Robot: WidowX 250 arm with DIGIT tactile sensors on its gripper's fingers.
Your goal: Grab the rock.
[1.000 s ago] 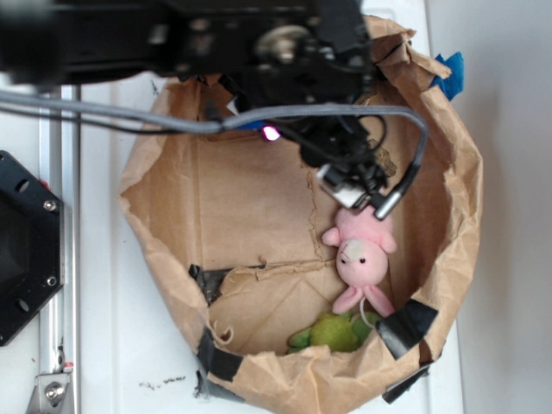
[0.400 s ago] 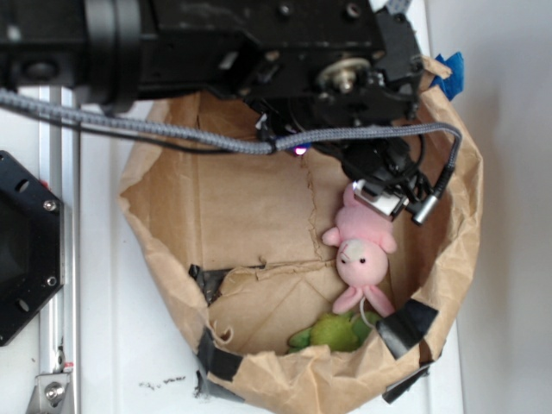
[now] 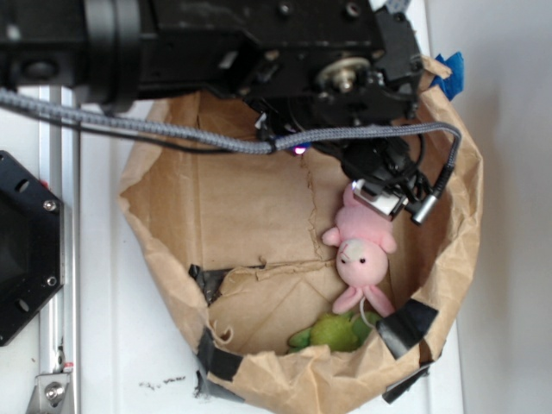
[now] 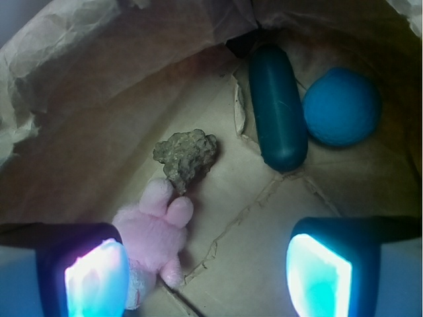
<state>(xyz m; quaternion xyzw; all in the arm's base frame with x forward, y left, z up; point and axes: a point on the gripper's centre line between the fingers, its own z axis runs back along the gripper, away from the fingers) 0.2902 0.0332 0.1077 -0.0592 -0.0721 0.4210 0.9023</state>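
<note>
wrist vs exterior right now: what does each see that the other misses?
Wrist only: the rock, touching the plush's feet, plus a dark green cucumber-shaped toy and a teal ball at the far wall, and the open gripper with empty space between its fingers.
Exterior only: the arm covering the bag's upper part, a green plush, black tape patches, and the white table.
Both: the pink plush and the brown paper bag.
</note>
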